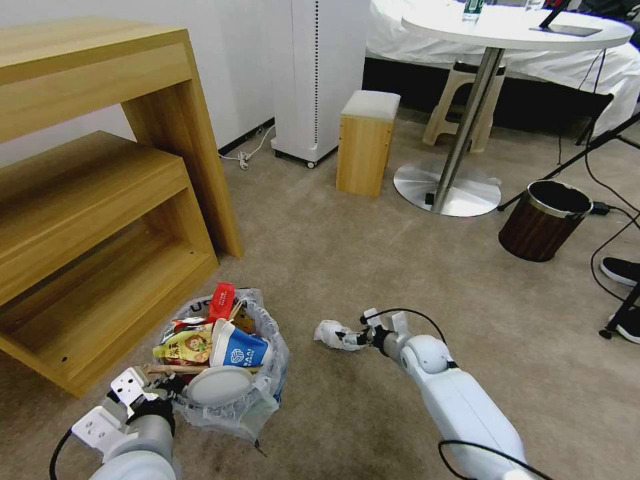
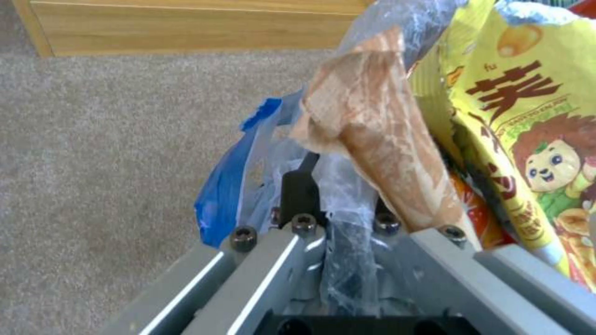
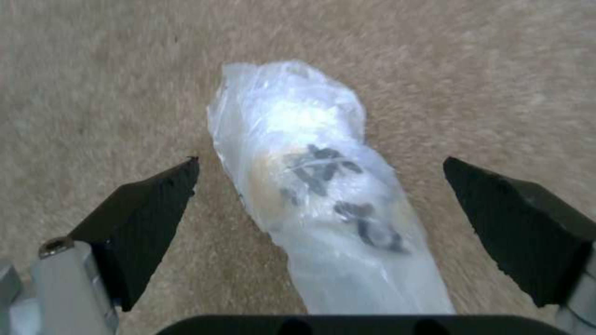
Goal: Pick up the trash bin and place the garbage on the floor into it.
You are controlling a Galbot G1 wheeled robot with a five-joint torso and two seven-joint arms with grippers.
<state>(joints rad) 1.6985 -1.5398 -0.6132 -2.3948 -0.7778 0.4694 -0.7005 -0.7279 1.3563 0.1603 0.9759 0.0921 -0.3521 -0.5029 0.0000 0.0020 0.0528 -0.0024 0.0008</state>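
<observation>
Low over the beige short-pile carpet (image 1: 373, 267), the right gripper (image 1: 352, 338) reaches to a crumpled white plastic-wrapped wad of garbage (image 1: 329, 333) lying on the floor to the right of the trash bin; in the right wrist view its two black fingers (image 3: 146, 218) are spread wide on either side of the translucent bundle (image 3: 310, 186), with carpet showing between each pad and the wrap, so nothing is clasped. At the lower left, the left gripper (image 1: 167, 387) is clamped on the near rim of the small round bin lined with a translucent white plastic bag with blue trim (image 1: 267, 393); the left wrist view shows its fingers (image 2: 301, 190) closed over the crinkled bag edge (image 2: 348, 232). That bin sits just in front of the light wooden shelf unit (image 1: 100, 200) and is heaped full: a blue-and-white paper cup (image 1: 239, 347), a yellow snack packet with a cartoon figure (image 1: 183, 347), a red wrapper (image 1: 221, 301) standing upright at the back, and a white round lid (image 1: 219, 385) near the gripper. Well apart, on the right, nearer than the round white pedestal table (image 1: 520, 33), stands a brown wood-grain cylindrical bin (image 1: 541, 223).
</observation>
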